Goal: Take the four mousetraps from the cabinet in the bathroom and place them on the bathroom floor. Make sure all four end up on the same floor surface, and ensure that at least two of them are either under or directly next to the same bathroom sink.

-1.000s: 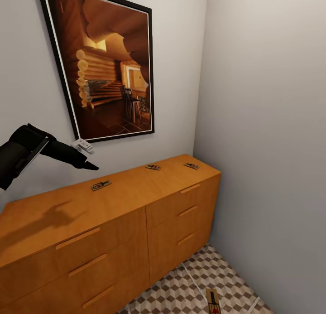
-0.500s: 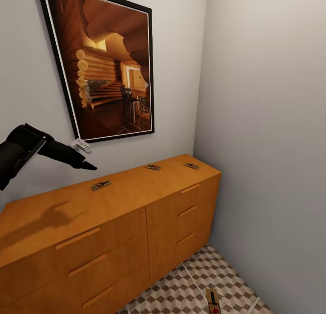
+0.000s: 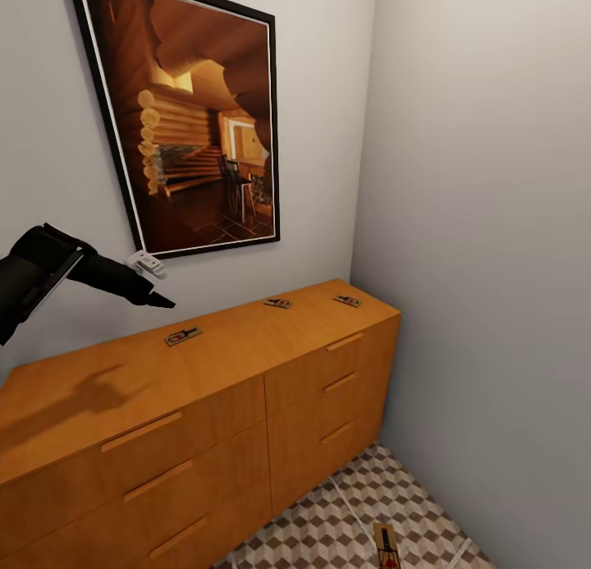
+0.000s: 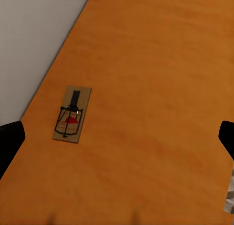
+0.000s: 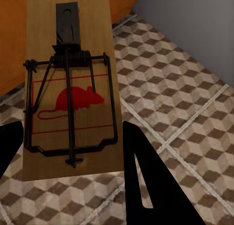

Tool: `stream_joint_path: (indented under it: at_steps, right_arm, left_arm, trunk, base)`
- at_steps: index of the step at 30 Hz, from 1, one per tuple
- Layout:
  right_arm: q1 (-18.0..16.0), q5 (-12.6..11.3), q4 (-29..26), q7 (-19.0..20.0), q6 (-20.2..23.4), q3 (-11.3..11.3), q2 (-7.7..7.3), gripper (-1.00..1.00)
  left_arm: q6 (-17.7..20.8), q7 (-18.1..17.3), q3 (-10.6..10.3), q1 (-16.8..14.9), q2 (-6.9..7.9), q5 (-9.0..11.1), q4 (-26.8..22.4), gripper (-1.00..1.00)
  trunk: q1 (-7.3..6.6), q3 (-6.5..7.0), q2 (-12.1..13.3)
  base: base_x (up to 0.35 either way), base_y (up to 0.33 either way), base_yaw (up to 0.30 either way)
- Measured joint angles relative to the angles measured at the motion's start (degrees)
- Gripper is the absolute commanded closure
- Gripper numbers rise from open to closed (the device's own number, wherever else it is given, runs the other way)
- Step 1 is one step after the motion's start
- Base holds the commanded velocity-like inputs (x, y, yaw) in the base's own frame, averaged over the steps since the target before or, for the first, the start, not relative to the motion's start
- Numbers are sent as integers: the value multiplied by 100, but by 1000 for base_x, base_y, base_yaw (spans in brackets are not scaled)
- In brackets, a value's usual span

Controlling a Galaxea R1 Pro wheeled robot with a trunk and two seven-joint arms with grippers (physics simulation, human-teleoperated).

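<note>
Hovering over the cabinet (image 3: 189, 388), the left hand (image 3: 152, 298) is spread wide, one mousetrap (image 4: 72, 114) just below it, two more (image 3: 277, 303) beyond. The right hand (image 5: 73, 152) grips a fourth mousetrap (image 5: 73, 88) above the bathroom floor (image 5: 185, 113).

Orange-brown cabinet (image 3: 164, 388) — tan mousetraps (image 3: 183, 336) — brown-beige cube-patterned floor (image 3: 328, 528)
</note>
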Motion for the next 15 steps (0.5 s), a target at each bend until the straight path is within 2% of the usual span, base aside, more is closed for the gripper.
stream_joint_path:
  at_steps: [15]
  right_arm:
    - [0, 0, 0, 0, 0, 0, 0, 100]
  left_arm:
    - [0, 0, 0, 0, 6, 0, -2, -100]
  trunk:
    - [0, 0, 0]
  base:
    - [0, 0, 0]
